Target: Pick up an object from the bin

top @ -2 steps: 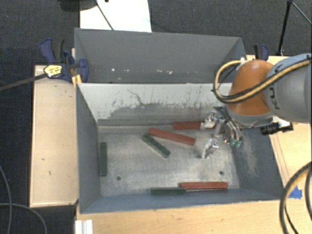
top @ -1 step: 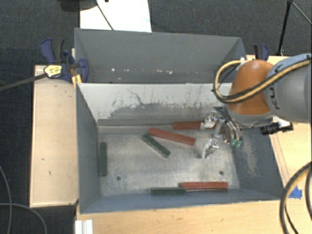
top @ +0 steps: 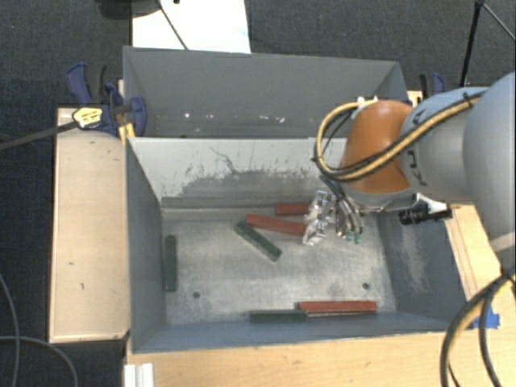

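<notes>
Here your gripper [top: 321,226] sits at the right end of a reddish-brown bar [top: 274,225] toward the far side of the bin [top: 149,232], a dark green bar [top: 259,241] beside it, and you cannot tell whether its grip is closed.

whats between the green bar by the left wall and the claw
Camera view: a tilted dark green bar and a red-brown bar near the claw.

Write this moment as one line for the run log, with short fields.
jaws: low in bin, at right end of red-brown bar | nearby: second red-brown bar, dark green bar | pick: not yet done
</notes>
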Controlling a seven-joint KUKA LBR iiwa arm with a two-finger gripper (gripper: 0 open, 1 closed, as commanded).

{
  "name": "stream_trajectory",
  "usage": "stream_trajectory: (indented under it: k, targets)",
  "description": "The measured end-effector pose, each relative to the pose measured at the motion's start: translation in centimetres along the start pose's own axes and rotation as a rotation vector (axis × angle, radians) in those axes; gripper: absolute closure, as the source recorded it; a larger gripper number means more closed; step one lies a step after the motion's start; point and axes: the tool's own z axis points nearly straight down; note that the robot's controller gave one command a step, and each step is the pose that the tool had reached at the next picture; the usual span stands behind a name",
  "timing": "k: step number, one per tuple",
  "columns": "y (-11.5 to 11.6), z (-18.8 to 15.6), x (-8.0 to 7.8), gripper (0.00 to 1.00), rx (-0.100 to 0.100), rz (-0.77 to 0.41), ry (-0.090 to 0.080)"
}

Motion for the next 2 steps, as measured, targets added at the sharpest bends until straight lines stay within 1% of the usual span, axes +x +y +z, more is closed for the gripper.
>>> stream_trajectory:
  k: [1, 2]
  targets:
    - [0.0, 0.0, 0.0, 1.00, 0.000, -0.001, 0.000]
    - [-0.2, -13.5, -0.5, 1.00, 0.001, -0.064, 0.016]
